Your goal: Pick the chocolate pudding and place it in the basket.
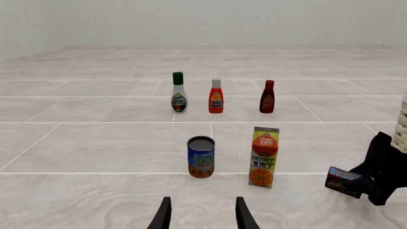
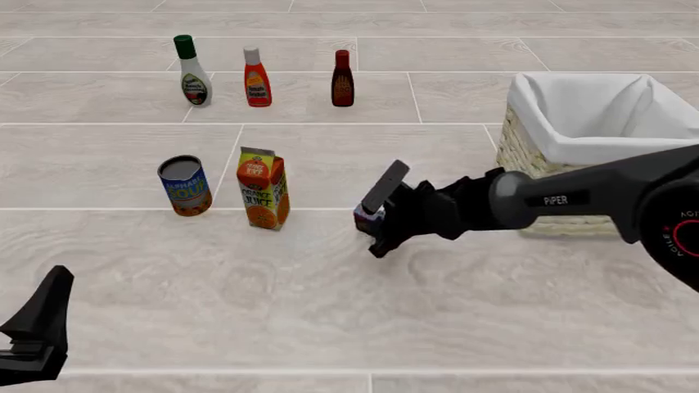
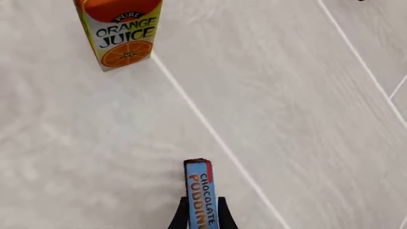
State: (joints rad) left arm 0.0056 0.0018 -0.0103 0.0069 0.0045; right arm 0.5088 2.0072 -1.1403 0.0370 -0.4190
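My right gripper (image 2: 377, 214) is shut on the chocolate pudding (image 2: 371, 214), a small dark brown carton with a blue face, and holds it above the floor right of the orange juice carton (image 2: 263, 187). The right wrist view shows the pudding (image 3: 199, 191) edge-on between the fingers. In the left wrist view the pudding (image 1: 343, 181) shows at the right, held by the black right gripper (image 1: 362, 180). The wicker basket (image 2: 525, 160) with white liner stands behind my right arm. My left gripper (image 1: 199, 217) is open and empty, low at the front left (image 2: 38, 323).
A blue-labelled can (image 2: 185, 186) stands left of the juice carton. Three bottles stand in a row at the back: white dressing with green cap (image 2: 191, 70), orange-red (image 2: 257, 78), dark red (image 2: 343, 79). The floor is pale tile.
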